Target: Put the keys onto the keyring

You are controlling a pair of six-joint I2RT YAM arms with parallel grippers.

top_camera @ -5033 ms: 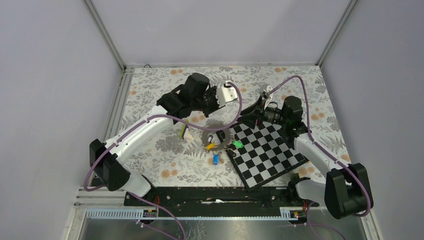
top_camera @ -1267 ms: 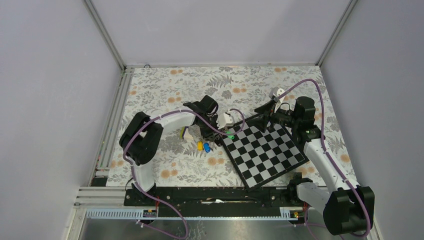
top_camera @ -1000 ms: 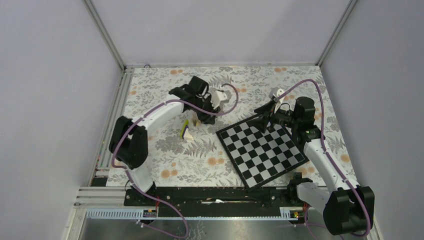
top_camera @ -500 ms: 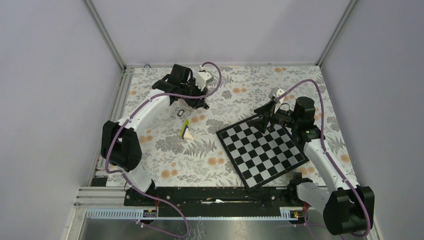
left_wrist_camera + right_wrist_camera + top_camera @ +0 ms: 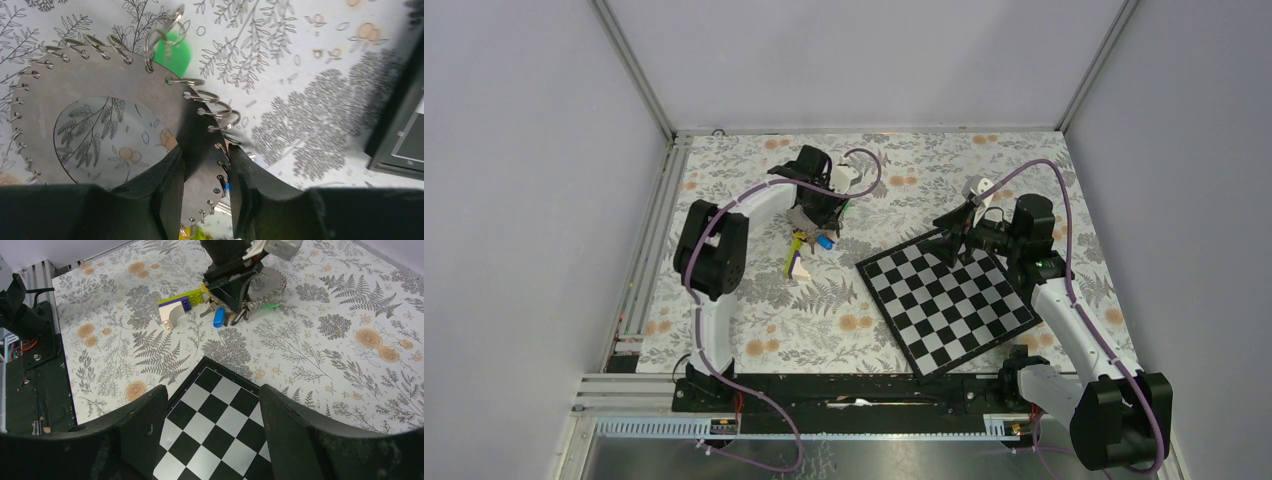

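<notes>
toward the far left of the floral table, the left gripper was pinched on the rim of the keyring, one finger at the hole side and one outside. a green key hung from a rim coil. a blue key showed just beside that gripper, near the lime-and-white wedge. the right gripper stood wide open and empty over the chessboard.
</notes>
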